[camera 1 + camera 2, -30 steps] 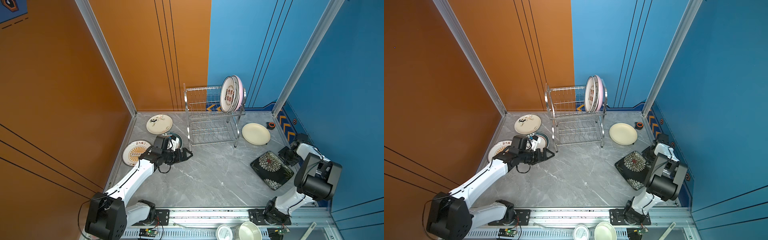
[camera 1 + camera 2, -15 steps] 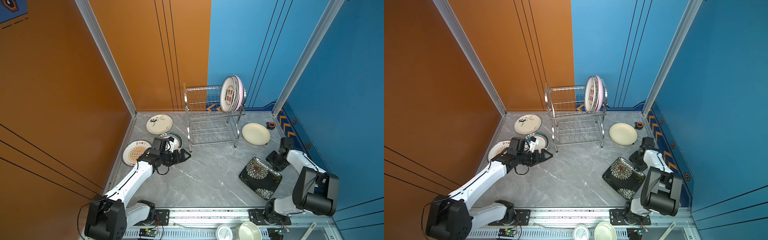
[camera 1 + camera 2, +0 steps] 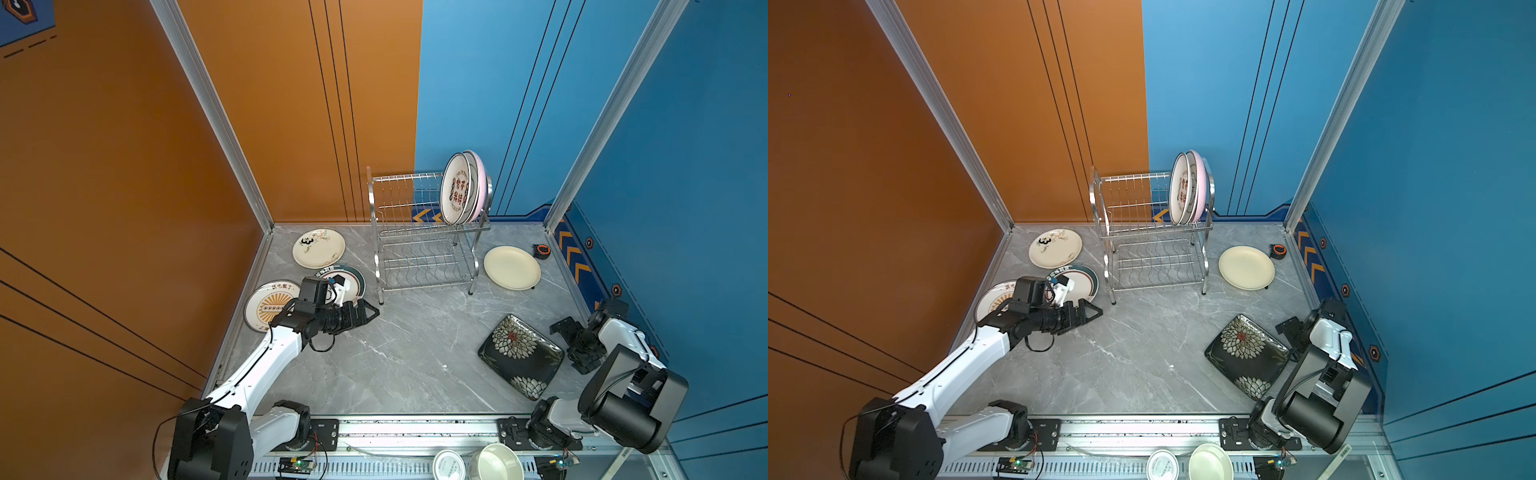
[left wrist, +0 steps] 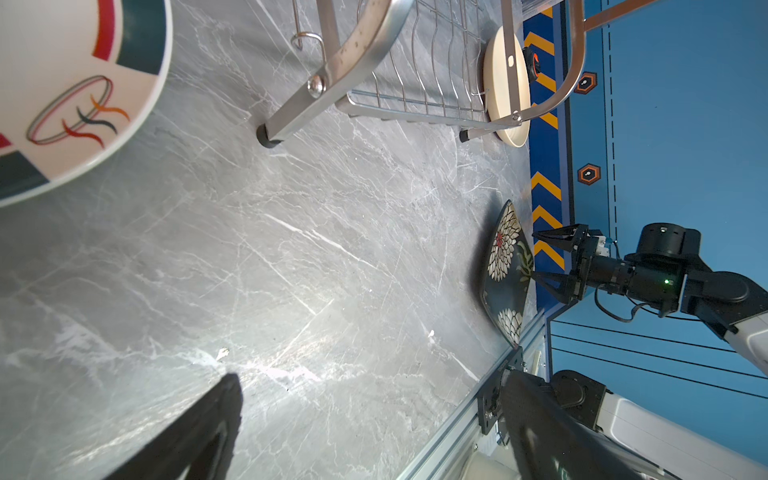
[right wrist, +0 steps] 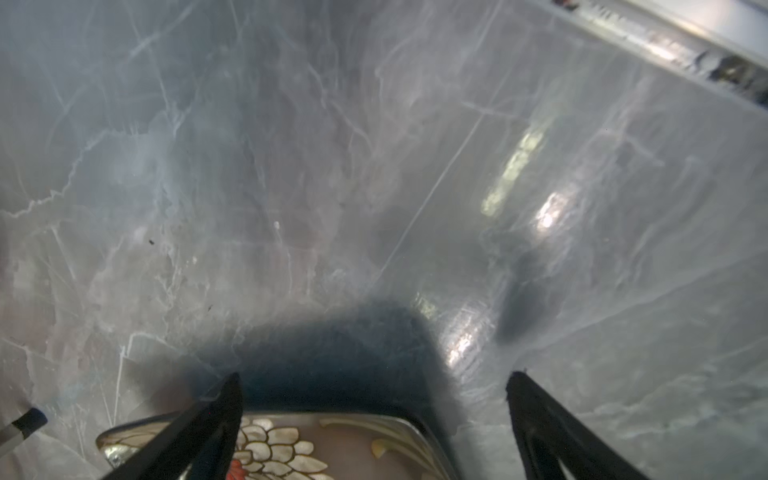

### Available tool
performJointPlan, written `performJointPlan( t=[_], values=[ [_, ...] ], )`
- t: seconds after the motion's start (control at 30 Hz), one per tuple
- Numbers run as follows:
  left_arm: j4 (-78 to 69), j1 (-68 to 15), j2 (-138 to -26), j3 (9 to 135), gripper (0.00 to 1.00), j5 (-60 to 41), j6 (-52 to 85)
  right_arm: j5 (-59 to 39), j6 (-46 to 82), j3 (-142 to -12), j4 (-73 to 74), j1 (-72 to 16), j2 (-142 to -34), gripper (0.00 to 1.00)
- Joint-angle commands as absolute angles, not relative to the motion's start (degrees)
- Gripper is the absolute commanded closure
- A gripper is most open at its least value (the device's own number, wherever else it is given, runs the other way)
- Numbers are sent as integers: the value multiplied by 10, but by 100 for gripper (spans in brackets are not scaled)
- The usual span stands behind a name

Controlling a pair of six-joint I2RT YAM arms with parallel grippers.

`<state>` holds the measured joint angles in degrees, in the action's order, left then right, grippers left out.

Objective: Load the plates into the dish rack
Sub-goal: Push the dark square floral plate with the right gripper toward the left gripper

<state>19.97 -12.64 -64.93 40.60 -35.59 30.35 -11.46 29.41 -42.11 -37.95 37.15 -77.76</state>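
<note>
nearest, along the front rail (image 3: 415,428), deep cream bowl (image 3: 498,461) beside tin lid (image 3: 449,464). next, on the right, black floral plate (image 3: 519,357) flat on the table (image 3: 415,353), one corner between the wide-spread fingers of the right gripper (image 4: 540,254), clamped by neither. across on the left, left gripper (image 3: 370,315) over the table, fingers wide apart, holding nothing. just behind it, orange sunburst plate (image 3: 266,305) and dark-rimmed plate (image 3: 355,277) side by side; farther back, panda plate (image 3: 318,248). at the back, dish rack (image 3: 374,249) with character plate (image 3: 457,193) and pink plate (image 3: 482,183) on edge at the right end of its top tier; plain cream plate (image 3: 512,267) flat just right of the rack.
</note>
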Motion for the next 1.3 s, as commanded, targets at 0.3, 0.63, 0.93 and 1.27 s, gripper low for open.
performJointPlan(
  t=[0.3, 0.63, 0.93, 1.27],
  values=[
    [197, -120, -636, 395, 2, -371, 290, -173, 355, -365, -343, 298, -753, 0],
    [197, -120, -637, 393, 2, -369, 289, -179, 391, -383, -293, 165, -801, 0],
    [198, -118, -634, 389, 2, -365, 291, -170, 439, -413, -288, 31, -841, 0],
    [190, -118, -626, 377, 2, -357, 300, -160, 507, -385, -259, -102, -831, 0]
  ],
)
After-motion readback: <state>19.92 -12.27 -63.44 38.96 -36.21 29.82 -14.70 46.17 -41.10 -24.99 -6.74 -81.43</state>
